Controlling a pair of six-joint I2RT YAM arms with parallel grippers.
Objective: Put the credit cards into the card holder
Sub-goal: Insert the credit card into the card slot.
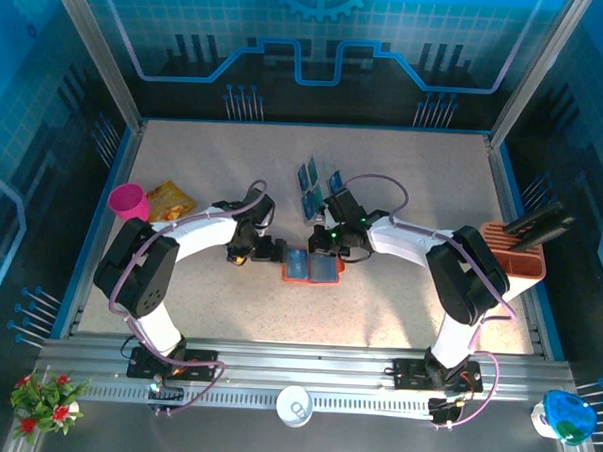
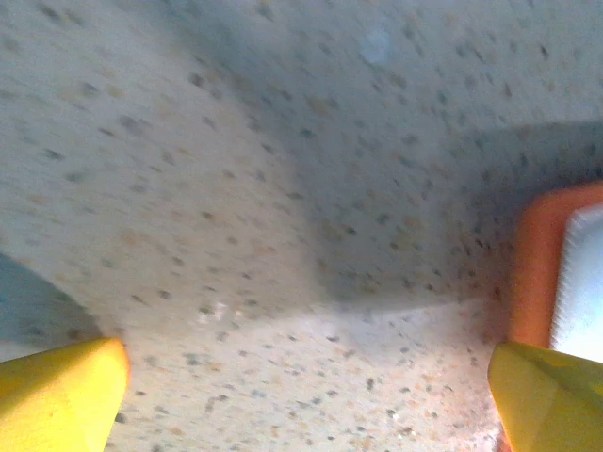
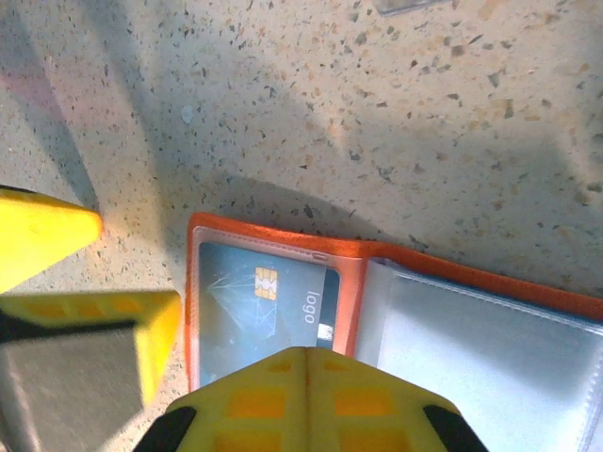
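Note:
The orange card holder [image 1: 312, 268] lies open on the table between both arms. In the right wrist view a blue credit card [image 3: 268, 301] with a gold chip sits in the left pocket of the card holder [image 3: 283, 235]. The right pocket is a pale sleeve. My right gripper [image 3: 306, 363] is shut, with its tips just above that card and most likely something thin between them. My left gripper [image 2: 306, 395] is open just left of the holder's orange edge [image 2: 535, 273], low over bare table. More blue credit cards [image 1: 318, 187] stand behind the holder.
A pink cup [image 1: 130, 201] and a yellow snack packet [image 1: 169, 200] lie at the left. An orange-and-white slotted box [image 1: 510, 260] stands at the right edge. The left gripper's yellow fingers [image 3: 47, 235] stand close beside the holder in the right wrist view.

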